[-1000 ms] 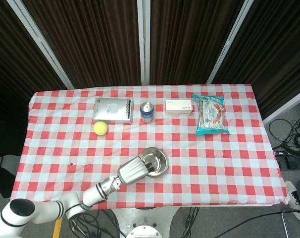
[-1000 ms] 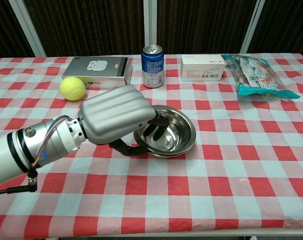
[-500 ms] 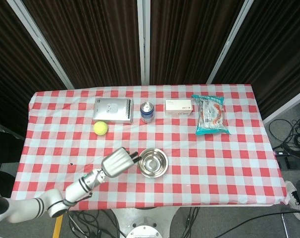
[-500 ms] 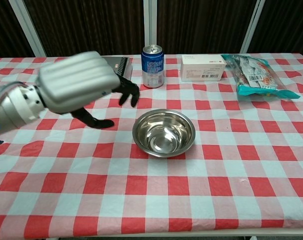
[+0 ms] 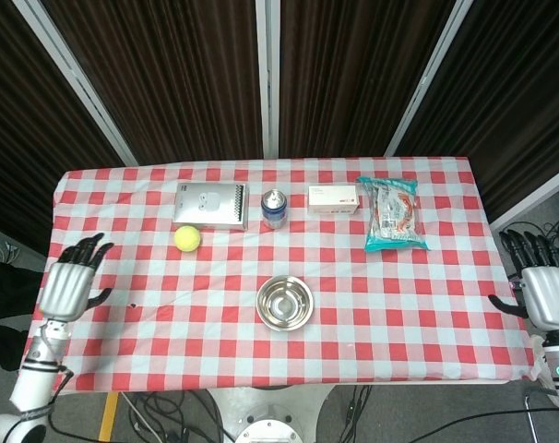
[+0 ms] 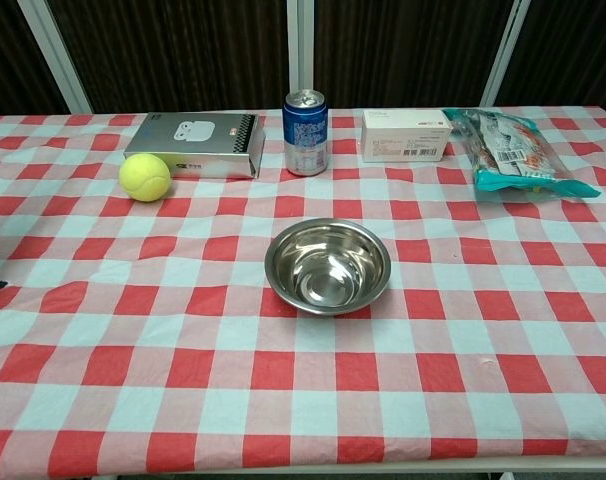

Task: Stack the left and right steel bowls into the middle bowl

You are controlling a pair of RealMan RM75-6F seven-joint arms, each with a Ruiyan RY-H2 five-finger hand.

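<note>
One steel bowl (image 5: 285, 302) (image 6: 328, 266) stands alone in the middle of the checked table, toward the front edge; whether others are nested inside it I cannot tell. In the head view my left hand (image 5: 70, 281) hovers over the table's left edge, fingers spread and holding nothing. My right hand (image 5: 543, 287) sits off the table's right edge, fingers apart and empty as well. Neither hand appears in the chest view.
Along the back stand a grey box (image 5: 210, 204), a blue can (image 5: 274, 209), a white carton (image 5: 333, 198) and a snack bag (image 5: 393, 214). A yellow tennis ball (image 5: 187, 238) lies left of the bowl.
My left hand has let go of the bowl's rim and pulled back left to the table's edge. The right hand has come into view at the right. The bowl stays put.
</note>
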